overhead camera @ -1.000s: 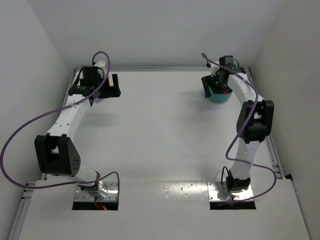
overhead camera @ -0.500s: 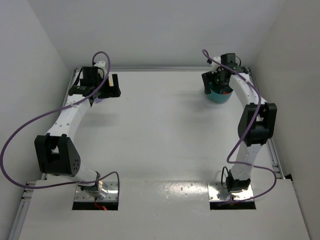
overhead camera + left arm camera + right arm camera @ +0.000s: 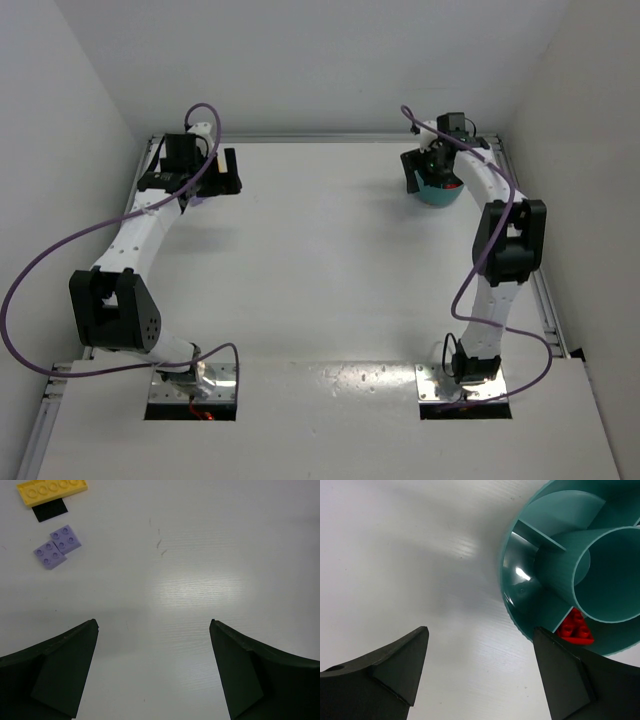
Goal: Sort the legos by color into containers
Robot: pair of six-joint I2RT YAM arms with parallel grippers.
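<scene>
In the left wrist view, a yellow lego plate (image 3: pixel 51 491) lies at the top left, with two pale purple legos (image 3: pixel 65 538) (image 3: pixel 49 555) just below it, touching each other. My left gripper (image 3: pixel 154 623) is open over bare table, to the right of and nearer than those legos; it sits at the far left of the table (image 3: pixel 226 170). The teal container (image 3: pixel 506 575) (image 3: pixel 440 193) stands at the far right, with a red lego (image 3: pixel 576 629) in one outer compartment. My right gripper (image 3: pixel 480 629) (image 3: pixel 414 172) is open and empty beside the dish's left rim.
A small black patch (image 3: pixel 49 511) lies against the yellow plate. Metal rails (image 3: pixel 330 137) edge the table at the back and sides, with white walls close behind. Purple cables (image 3: pixel 40 262) loop off both arms.
The right arm swung slightly toward the far right over the dish, then returned to about where it was. The left arm has not moved. Both grippers stay open.
</scene>
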